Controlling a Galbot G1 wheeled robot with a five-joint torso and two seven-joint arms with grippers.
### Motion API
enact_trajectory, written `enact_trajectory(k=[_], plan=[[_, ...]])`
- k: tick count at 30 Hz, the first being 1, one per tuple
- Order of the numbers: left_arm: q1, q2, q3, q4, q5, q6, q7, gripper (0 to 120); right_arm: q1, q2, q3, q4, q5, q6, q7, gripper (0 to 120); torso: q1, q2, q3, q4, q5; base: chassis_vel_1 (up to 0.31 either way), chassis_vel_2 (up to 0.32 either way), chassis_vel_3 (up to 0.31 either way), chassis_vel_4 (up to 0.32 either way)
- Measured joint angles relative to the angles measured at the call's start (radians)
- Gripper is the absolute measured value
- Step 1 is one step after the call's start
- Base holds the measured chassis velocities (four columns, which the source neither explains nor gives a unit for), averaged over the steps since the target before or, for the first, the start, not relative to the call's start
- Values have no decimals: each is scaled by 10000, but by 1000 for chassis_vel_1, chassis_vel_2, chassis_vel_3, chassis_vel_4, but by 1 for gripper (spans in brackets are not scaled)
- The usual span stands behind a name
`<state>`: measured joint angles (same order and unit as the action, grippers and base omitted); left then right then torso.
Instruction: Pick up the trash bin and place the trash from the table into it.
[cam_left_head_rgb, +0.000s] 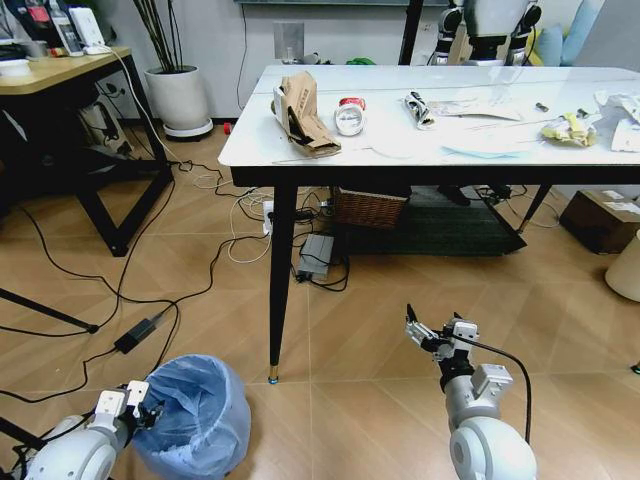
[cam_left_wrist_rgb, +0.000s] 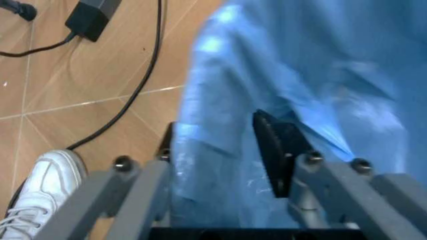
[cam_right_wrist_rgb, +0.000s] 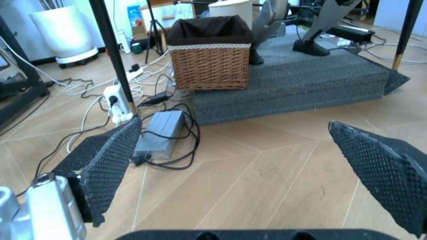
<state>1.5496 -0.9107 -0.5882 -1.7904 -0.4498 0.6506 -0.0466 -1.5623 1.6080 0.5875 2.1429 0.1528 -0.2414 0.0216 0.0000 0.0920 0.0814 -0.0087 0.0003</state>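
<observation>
The trash bin (cam_left_head_rgb: 195, 415), lined with a crinkly light-blue bag, stands on the floor at my lower left. My left gripper (cam_left_head_rgb: 135, 400) sits at its near rim. In the left wrist view the fingers (cam_left_wrist_rgb: 277, 150) straddle the bag-covered rim (cam_left_wrist_rgb: 220, 150) and are closing on it. The white marble-look table (cam_left_head_rgb: 400, 160) holds the trash: torn brown cardboard (cam_left_head_rgb: 305, 115), a round white cup (cam_left_head_rgb: 350, 118), crumpled white paper (cam_left_head_rgb: 420, 108) and a yellowish wrapper (cam_left_head_rgb: 568, 130). My right gripper (cam_left_head_rgb: 440, 335) hangs open over the floor in front of the table, holding nothing (cam_right_wrist_rgb: 247, 165).
A black table leg (cam_left_head_rgb: 280, 280) stands just beyond the bin. Cables and a power adapter (cam_left_head_rgb: 140, 335) lie on the floor. A wicker basket (cam_right_wrist_rgb: 210, 52) and grey mat sit under the table. A wooden desk (cam_left_head_rgb: 60, 70) stands at left. A white shoe (cam_left_wrist_rgb: 40, 190) is beside the bin.
</observation>
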Motion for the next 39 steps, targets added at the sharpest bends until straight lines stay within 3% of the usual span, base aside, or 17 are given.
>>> enact_trajectory(k=[13,25,39], plan=[[87,-119,7,-221,-22,66,-102,0,-69,0,6,58,-29,22,3,100,0,1,0,2,-1,0,0,0,0],[465,-266,-244,-1050,-504,297,-119,0,-317,0,90,293,-133,29,9,100,0,1,2,0,-9,0,0,0,0],[985,42,-1096,-3497,-1900,808,-741,0,-762,0,120,491,-350,44,25,100,0,0,3,1,-4,0,0,0,0]])
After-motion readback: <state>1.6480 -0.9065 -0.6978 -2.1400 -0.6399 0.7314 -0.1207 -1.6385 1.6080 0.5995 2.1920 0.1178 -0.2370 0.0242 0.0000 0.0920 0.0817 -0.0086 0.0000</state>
